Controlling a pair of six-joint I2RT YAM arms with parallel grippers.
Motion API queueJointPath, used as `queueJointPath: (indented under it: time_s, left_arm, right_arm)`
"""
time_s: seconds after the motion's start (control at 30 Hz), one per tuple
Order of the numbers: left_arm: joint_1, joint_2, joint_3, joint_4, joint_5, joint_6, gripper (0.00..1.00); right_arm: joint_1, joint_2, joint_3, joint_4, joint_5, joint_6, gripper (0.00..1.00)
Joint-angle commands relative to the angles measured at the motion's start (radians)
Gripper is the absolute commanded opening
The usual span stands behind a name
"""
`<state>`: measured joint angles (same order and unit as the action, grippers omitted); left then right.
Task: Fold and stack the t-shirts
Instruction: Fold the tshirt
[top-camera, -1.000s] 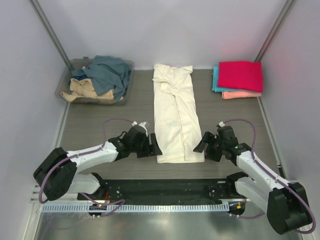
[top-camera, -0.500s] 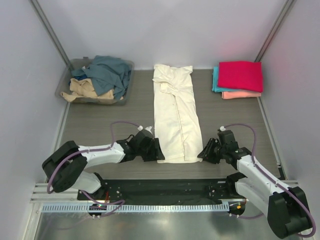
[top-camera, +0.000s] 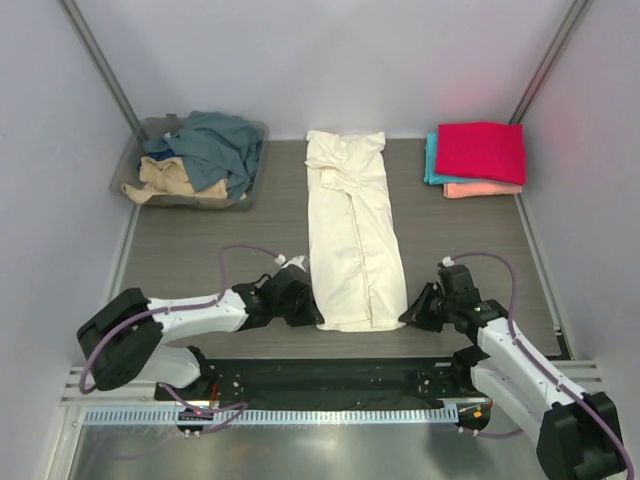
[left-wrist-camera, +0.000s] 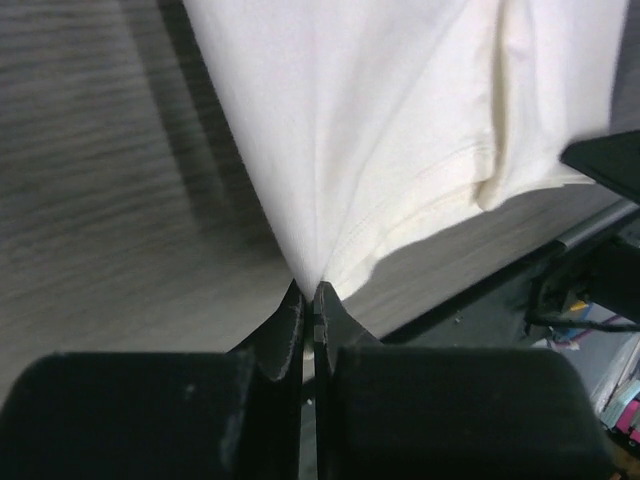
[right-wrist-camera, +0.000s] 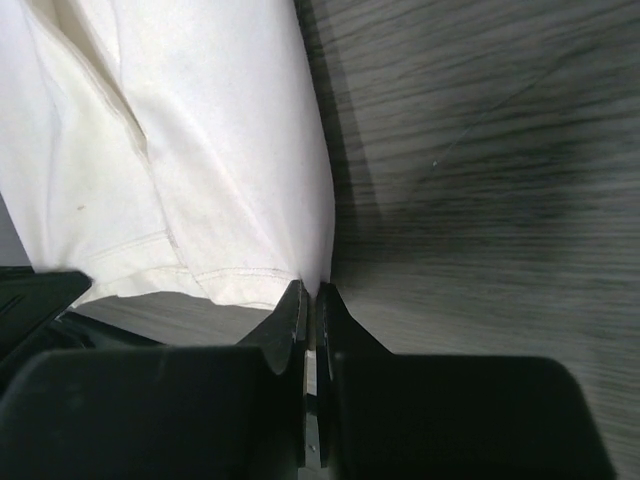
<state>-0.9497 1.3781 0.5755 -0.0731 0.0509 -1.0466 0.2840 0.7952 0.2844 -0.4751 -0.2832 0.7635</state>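
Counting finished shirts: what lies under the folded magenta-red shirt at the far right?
A teal folded shirt and a salmon-pink one peek out beneath the magenta-red shirt; anything further is covered.

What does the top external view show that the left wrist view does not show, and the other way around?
Only the top external view shows the whole cream shirt folded into a long strip, the clear bin with crumpled shirts in it, and the folded stack at the far right. Only the left wrist view shows the left gripper shut, with the shirt's corner pinched between its fingers, and the hem stitching. Both show the cream shirt, the left gripper and the table.
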Motion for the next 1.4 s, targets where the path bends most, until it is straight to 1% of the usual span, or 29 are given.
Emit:
queueJointPath:
  time_s: [0.0,0.1,0.23,0.27,0.3,0.37,0.4,0.43,0.5,0.53,0.57,0.6,0.63,0.7,0.73,0.77,0.83,0.87,0.9,1.0,1.13,1.17,1.2,1.37]
  left_arm:
    - [-0.063,-0.125,0.001,-0.111,-0.072,-0.061,0.00]
    - [-0.112,-0.210,0.012,-0.174,-0.106,-0.104,0.00]
    - [-0.130,-0.287,0.069,-0.287,-0.164,-0.115,0.00]
    - [-0.129,-0.293,0.086,-0.309,-0.205,-0.084,0.00]
    - [-0.127,-0.294,0.134,-0.370,-0.232,-0.067,0.00]
    - [-0.098,-0.277,0.216,-0.436,-0.250,0.003,0.00]
    - [-0.083,-0.269,0.240,-0.451,-0.247,0.023,0.00]
    - [-0.042,-0.245,0.263,-0.467,-0.243,0.040,0.00]
    - [0.009,-0.217,0.323,-0.478,-0.198,0.092,0.00]
    - [0.037,-0.185,0.345,-0.478,-0.177,0.111,0.00]
    - [0.093,-0.162,0.386,-0.478,-0.160,0.134,0.01]
    - [0.121,-0.140,0.409,-0.479,-0.125,0.175,0.01]
    - [0.179,-0.089,0.432,-0.481,-0.111,0.198,0.01]
    - [0.232,-0.038,0.500,-0.478,-0.074,0.238,0.01]
    - [0.282,0.029,0.523,-0.478,-0.025,0.281,0.01]
    - [0.304,0.057,0.568,-0.476,-0.005,0.296,0.01]
    - [0.356,0.126,0.618,-0.478,0.039,0.341,0.00]
    - [0.370,0.187,0.664,-0.478,0.050,0.355,0.00]
    - [0.382,0.215,0.687,-0.478,0.058,0.367,0.00]
    - [0.433,0.317,0.779,-0.481,0.095,0.402,0.00]
    - [0.500,0.427,0.882,-0.479,0.170,0.428,0.00]
    - [0.508,0.447,0.921,-0.479,0.214,0.439,0.01]
    - [0.514,0.488,0.940,-0.479,0.227,0.442,0.01]
    - [0.539,0.587,1.052,-0.491,0.241,0.447,0.02]
  right_arm:
    - [0.001,-0.085,0.048,-0.109,-0.024,0.014,0.01]
    - [0.003,-0.152,0.076,-0.170,-0.039,0.031,0.01]
    - [0.004,-0.176,0.145,-0.215,-0.024,0.028,0.01]
    - [0.004,-0.168,0.163,-0.214,-0.016,0.023,0.01]
    - [0.004,-0.127,0.215,-0.215,-0.002,0.005,0.01]
    - [0.004,-0.068,0.277,-0.209,0.039,-0.022,0.01]
    - [0.003,-0.029,0.347,-0.203,0.055,-0.042,0.01]
    - [0.004,0.039,0.384,-0.198,0.068,-0.071,0.01]
    - [0.003,0.111,0.480,-0.166,0.102,-0.096,0.01]
    - [0.003,0.178,0.511,-0.154,0.113,-0.113,0.01]
    - [0.003,0.211,0.538,-0.140,0.119,-0.121,0.01]
    - [0.003,0.243,0.591,-0.113,0.137,-0.128,0.01]
    - [0.003,0.281,0.617,-0.100,0.148,-0.147,0.01]
    - [0.000,0.393,0.703,-0.076,0.177,-0.173,0.01]
    - [-0.005,0.429,0.731,-0.069,0.185,-0.196,0.01]
    - [-0.009,0.505,0.789,-0.063,0.190,-0.207,0.01]
    - [-0.012,0.571,0.849,-0.053,0.196,-0.228,0.01]
    - [-0.016,0.610,0.877,-0.051,0.202,-0.248,0.01]
    - [-0.017,0.672,0.936,-0.048,0.202,-0.256,0.01]
    - [-0.034,0.790,1.025,-0.046,0.197,-0.279,0.01]
    - [-0.054,0.896,1.104,-0.042,0.184,-0.288,0.01]
    - [-0.062,0.915,1.125,-0.040,0.184,-0.290,0.01]
    - [-0.066,0.930,1.133,-0.039,0.184,-0.290,0.01]
    - [-0.092,1.028,1.193,-0.028,0.168,-0.296,0.01]
